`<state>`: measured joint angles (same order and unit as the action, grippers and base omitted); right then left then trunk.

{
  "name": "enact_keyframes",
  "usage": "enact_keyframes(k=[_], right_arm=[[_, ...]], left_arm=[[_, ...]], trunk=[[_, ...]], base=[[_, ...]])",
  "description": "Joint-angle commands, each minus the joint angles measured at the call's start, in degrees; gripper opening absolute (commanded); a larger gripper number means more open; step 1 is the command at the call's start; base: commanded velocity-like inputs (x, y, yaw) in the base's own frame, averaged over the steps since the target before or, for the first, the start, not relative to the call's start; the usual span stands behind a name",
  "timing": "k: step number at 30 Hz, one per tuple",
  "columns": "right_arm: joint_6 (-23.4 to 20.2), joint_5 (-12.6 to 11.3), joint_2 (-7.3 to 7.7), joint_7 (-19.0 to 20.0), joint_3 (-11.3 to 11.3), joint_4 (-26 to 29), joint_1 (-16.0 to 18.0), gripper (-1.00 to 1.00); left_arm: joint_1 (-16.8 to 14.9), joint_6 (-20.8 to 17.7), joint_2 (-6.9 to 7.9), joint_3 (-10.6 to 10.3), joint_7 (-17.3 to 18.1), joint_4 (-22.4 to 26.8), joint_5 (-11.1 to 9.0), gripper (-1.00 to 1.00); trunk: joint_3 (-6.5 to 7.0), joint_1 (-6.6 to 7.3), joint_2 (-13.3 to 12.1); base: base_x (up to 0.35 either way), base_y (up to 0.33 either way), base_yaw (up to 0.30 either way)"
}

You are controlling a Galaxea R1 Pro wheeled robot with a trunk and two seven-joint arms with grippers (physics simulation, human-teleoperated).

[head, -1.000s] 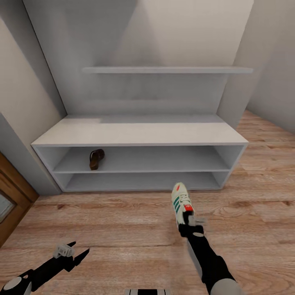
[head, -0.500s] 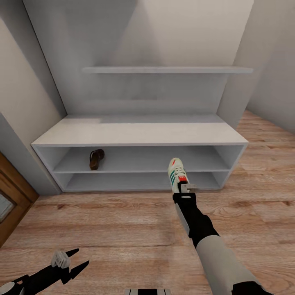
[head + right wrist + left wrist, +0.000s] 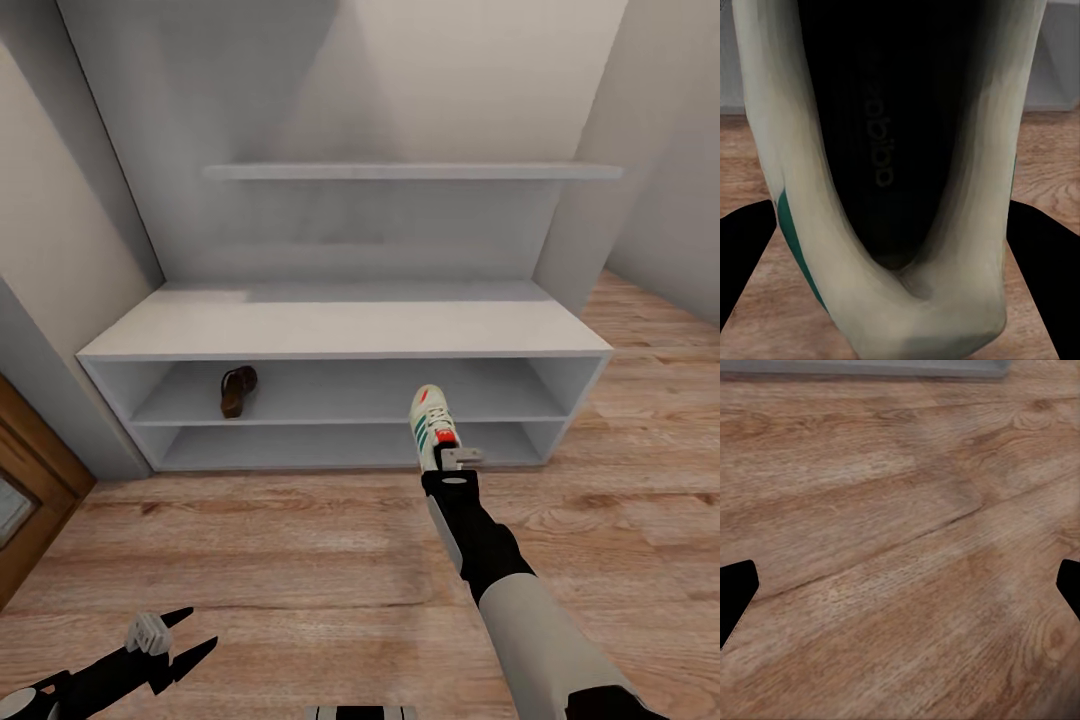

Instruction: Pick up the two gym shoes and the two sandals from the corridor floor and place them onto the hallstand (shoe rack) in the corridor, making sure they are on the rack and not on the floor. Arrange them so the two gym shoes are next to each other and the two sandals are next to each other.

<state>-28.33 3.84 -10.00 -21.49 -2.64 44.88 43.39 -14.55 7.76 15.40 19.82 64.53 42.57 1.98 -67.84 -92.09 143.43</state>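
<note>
Right pincer [image 3: 452, 462] grips one gym shoe [image 3: 432, 423]; one sandal [image 3: 237, 389] sits shelved; left pincer [image 3: 182, 637] spread.

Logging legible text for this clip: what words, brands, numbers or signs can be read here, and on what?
"adidas": dark lettering on the insole inside the gym shoe held by the right gripper, seen in the right wrist view; blurred, so the reading is likely rather than certain.
Red tongue label on that shoe, head view: too small to read.
No other text on the hallstand or sandal.

Head cam faces hallstand [image 3: 340, 325] from above; left wrist cam close on floor [image 3: 900, 555], right on held shoe.
</note>
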Motion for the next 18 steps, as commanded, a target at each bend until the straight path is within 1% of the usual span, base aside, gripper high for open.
enact_keyframes(k=[1, 7, 12, 18], right_arm=[[-0.5, 0.4, 0.00, -0.1, -0.1, 0.0, 0.0, -1.00], [-0.5, 0.5, 0.00, -0.1, -0.1, -1.8, 0.0, -1.00], [-0.5, 0.5, 0.00, -0.1, 0.0, -2.2, 0.0, -1.00], [-0.5, 0.5, 0.00, -0.1, 0.1, -2.3, 0.0, -1.00]], left_arm=[[0.0, 0.5, -0.02, 0.1, 0.2, 0.0, 0.2, 1.00], [-0.1, 0.5, -0.02, 0.1, 0.2, 0.1, 0.2, 1.00], [0.0, 0.5, -0.02, 0.1, 0.1, 0.2, 0.3, 1.00], [0.0, 0.4, -0.02, 0.0, 0.1, 0.2, 0.3, 1.00]], trunk=[[-0.05, 0.01, 0.0], [-0.05, 0.01, 0.0], [-0.05, 0.01, 0.0], [-0.18, 0.01, 0.0]], base=[[0.033, 0.034, 0.000], [0.009, 0.010, 0.000], [0.001, 0.002, 0.002], [0.000, 0.000, 0.059]])
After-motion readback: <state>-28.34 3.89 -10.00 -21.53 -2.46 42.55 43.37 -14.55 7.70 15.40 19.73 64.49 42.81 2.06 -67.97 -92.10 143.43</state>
